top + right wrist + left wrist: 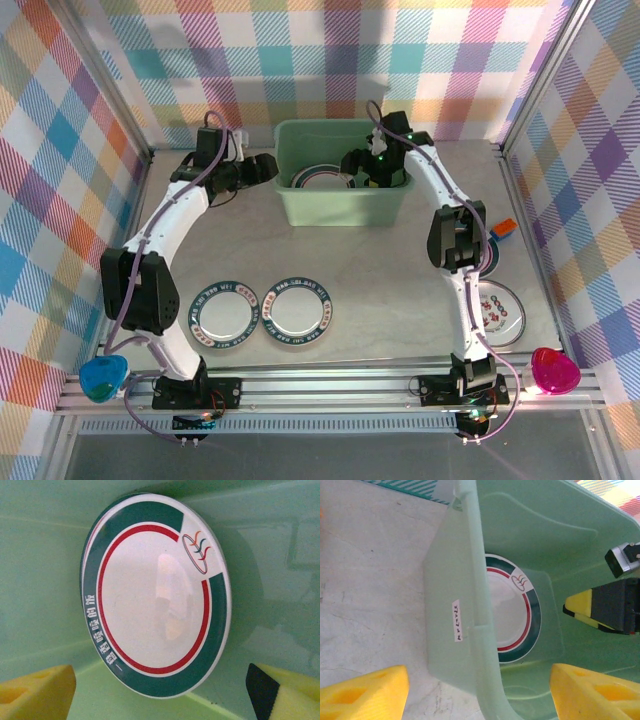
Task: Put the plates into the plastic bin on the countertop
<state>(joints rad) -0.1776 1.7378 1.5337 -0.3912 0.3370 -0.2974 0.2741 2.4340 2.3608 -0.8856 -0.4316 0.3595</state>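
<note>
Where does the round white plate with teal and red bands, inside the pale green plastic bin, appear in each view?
Top external: round white banded plate upper centre, in the left half of the pale green plastic bin.
Left wrist: plate centre, right of the bin's wall.
Right wrist: plate centre, large.
Shared landmark: the bin's green walls.

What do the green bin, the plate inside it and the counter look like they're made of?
The bin looks like moulded plastic: pale green, satin, slightly see-through at the wall. The plate is glossy white with teal and red bands and a bright reflection at its centre; ceramic or melamine, hard to tell. The counter is matt light grey with faint veining, stone-look, possibly laminate.
</note>
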